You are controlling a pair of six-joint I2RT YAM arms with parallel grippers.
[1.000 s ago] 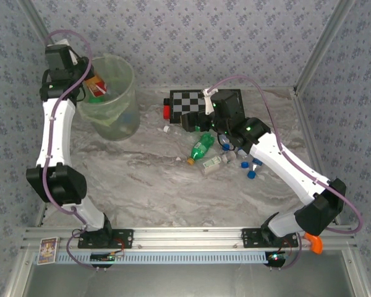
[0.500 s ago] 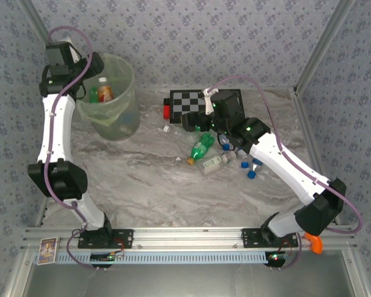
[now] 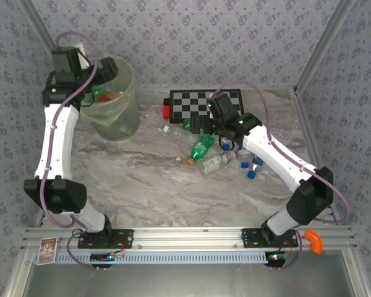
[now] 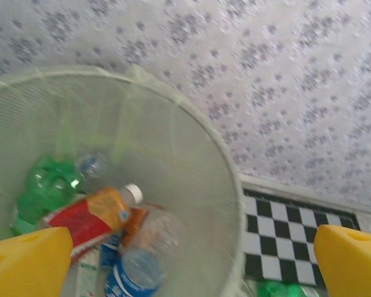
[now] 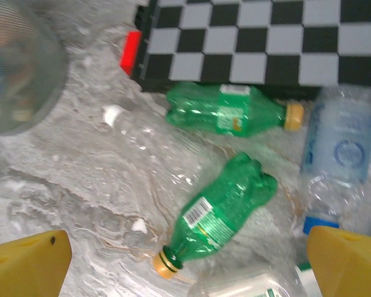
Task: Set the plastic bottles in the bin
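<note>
1. The left arm reaches up and back to the far left corner, its forearm bent over the bin. The left gripper hangs above the bin's mouth, its yellow fingers spread wide with nothing between them.
2. The right arm stretches forward and to the left across the table. The right gripper hovers at the near edge of the checkerboard, jaws fully apart and empty.
3. The bin stands at the table's far left, against the wall. Inside it lie a green bottle, a red-labelled bottle with a white cap, a blue-labelled clear bottle and a faint clear one behind them.
4. More plastic bottles lie on the table below the right gripper. A green one rests along the checkerboard's edge and another green one lies near it, orange cap towards the camera. A pale blue-labelled one lies to the right and a clear white-capped one to the left.
5. A second ago the left gripper held the red-labelled bottle over the bin. Now the jaws have let go and the bottle lies inside.
6. The right arm's elbow has drawn inward since then. The bottles on the table have not moved.
</note>
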